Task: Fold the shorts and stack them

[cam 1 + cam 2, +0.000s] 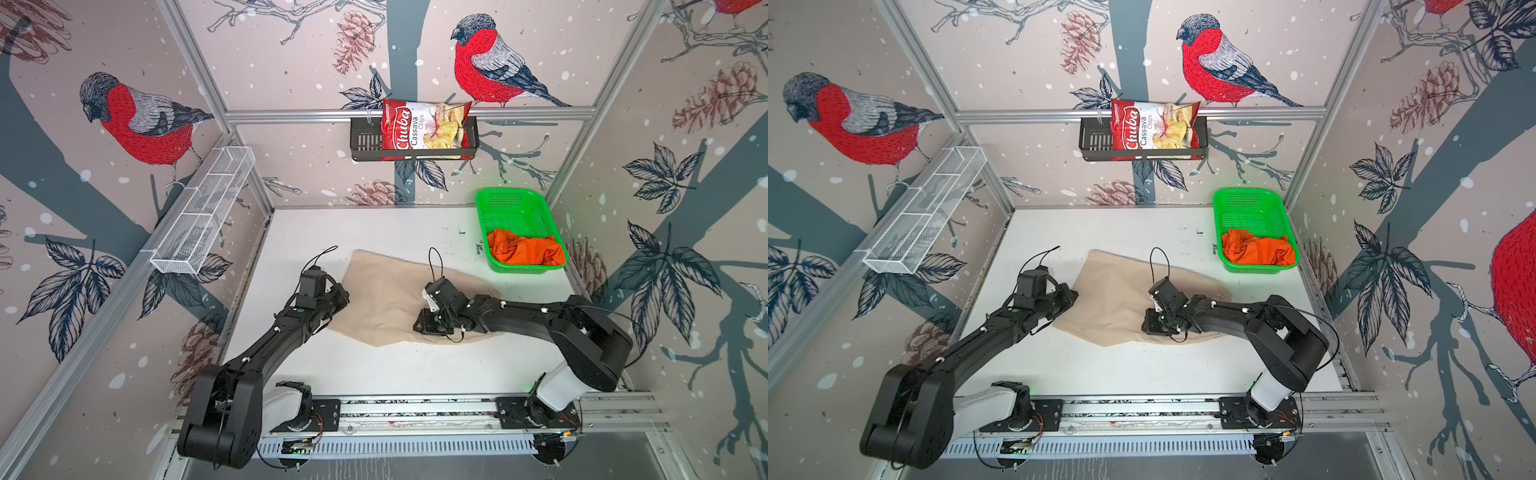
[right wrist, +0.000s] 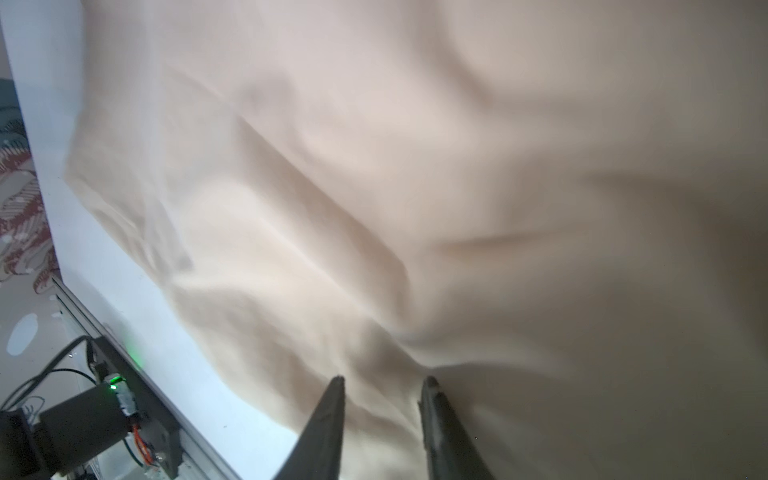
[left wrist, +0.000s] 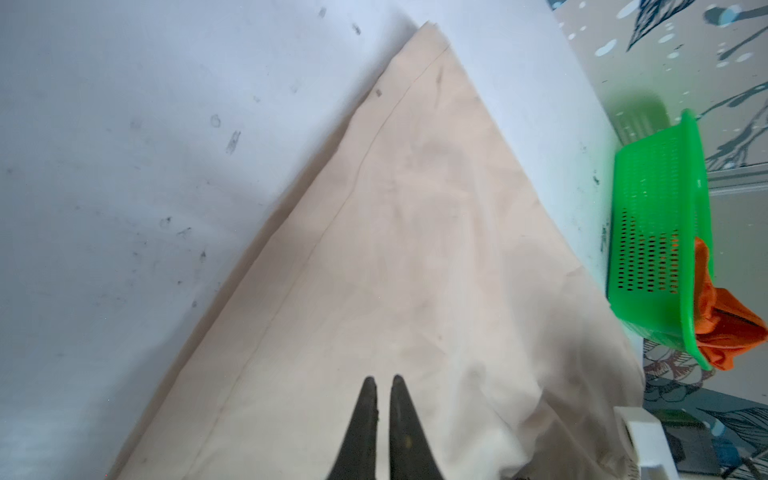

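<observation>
Lying flat across the middle of the white tabletop (image 1: 374, 370), the plain beige cloth shorts (image 1: 386, 291) point one narrow corner toward the far edge. The left gripper (image 3: 383, 380) hangs over the left border of these shorts, its two dark fingers pressed almost together, with only a slit between them and no cloth seen in it. The right gripper (image 2: 384, 380) sits over the near right part of the same shorts, its fingers spread apart above rumpled folds. That wrist view is blurred, so I cannot tell whether the tips touch the cloth. The bright orange cloth shorts (image 1: 525, 251) lie bunched in the near end of a green perforated plastic basket (image 1: 513, 212), which stands at the far right corner of the tabletop.
</observation>
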Tool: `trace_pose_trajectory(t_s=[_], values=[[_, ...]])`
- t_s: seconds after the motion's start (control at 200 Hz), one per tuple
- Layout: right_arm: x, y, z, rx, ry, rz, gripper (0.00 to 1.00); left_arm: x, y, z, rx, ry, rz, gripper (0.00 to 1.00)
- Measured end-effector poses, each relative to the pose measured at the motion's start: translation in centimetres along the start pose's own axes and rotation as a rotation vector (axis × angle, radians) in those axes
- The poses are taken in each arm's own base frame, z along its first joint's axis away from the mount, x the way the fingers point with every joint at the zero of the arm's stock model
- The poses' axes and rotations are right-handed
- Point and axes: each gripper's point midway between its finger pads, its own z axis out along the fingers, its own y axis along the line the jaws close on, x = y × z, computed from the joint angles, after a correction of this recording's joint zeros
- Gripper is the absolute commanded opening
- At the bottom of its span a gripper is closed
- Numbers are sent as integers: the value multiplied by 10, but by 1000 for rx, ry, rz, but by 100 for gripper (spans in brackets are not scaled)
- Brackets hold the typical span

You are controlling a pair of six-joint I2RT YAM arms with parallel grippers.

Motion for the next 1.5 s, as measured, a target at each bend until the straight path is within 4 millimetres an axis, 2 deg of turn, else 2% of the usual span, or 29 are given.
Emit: trace_pose_trajectory(t_s=[0.16,0.23,0.305,0.425,0.535,0.625,0.805,0.956,1.126,1.251,1.321,1.396,1.501], values=[[-58,26,-24,-65,-130,15,46,0,-1,2,5,3,22,14],[-77,24,-24,-65,-167,31,46,2,-3,9,5,21,27,14],[-87,15,-18,-47,-180,50,46,2,-11,17,19,33,42,14],[-86,-3,-4,-12,-155,77,45,2,-16,31,29,49,54,11],[-79,-24,9,33,-126,107,45,10,-4,44,-7,87,46,8],[-70,-30,17,50,-98,108,45,17,5,49,-30,109,46,6],[-62,-16,29,28,-90,65,45,25,27,49,-83,122,25,5],[-51,7,42,-29,-82,35,45,19,31,34,-102,86,18,7],[-49,37,55,-85,-55,28,46,-3,12,10,-76,0,53,16],[-64,60,51,-109,-65,27,49,-25,-12,-8,-29,-73,98,26],[-82,77,37,-149,-110,19,50,-32,-27,-16,1,-95,134,34],[-99,89,12,-188,-165,15,50,-33,-49,-21,41,-104,194,41],[-120,85,-27,-217,-253,29,51,-23,-81,-22,98,-93,309,47]])
